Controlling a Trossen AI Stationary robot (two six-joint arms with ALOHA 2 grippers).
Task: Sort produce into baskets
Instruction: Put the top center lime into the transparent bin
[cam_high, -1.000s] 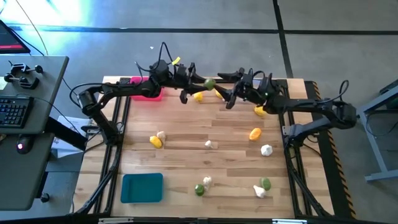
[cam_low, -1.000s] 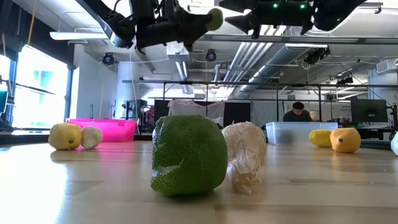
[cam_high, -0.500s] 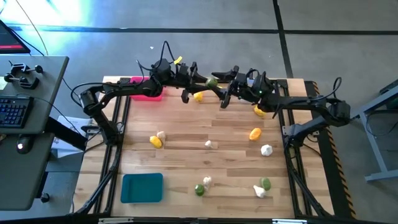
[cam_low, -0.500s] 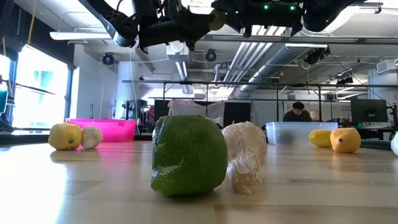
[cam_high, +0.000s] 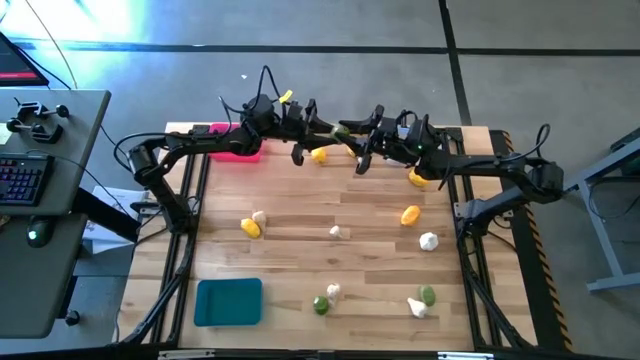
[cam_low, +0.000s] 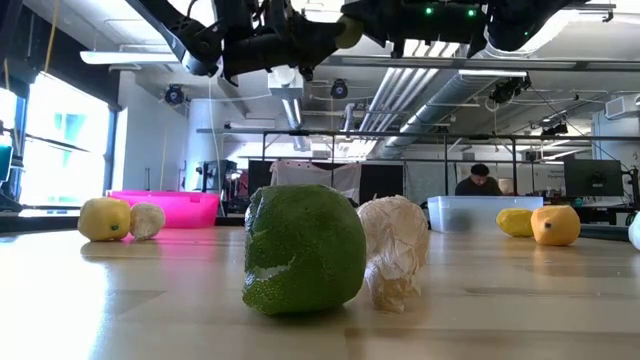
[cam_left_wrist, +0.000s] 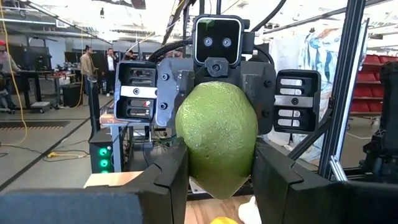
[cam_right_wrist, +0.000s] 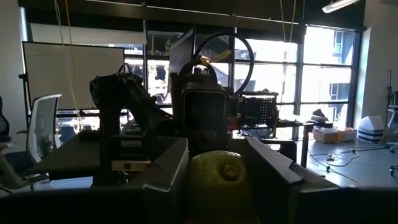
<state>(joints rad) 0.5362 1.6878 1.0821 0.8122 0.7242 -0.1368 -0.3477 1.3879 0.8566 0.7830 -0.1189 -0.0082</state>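
Aloft, green lime (cam_left_wrist: 216, 138) clamped between left hand (cam_left_wrist: 214, 177) and right hand (cam_right_wrist: 214, 163).

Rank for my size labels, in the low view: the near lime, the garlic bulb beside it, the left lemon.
1. Lime, largest.
2. Garlic bulb.
3. Lemon, smallest, though it sits farther from the camera, so its true size is unsure.

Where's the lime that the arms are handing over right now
The lime is in the air over the table's far edge in the high view, between the left claw and right claw, both closed on it, above a lemon.
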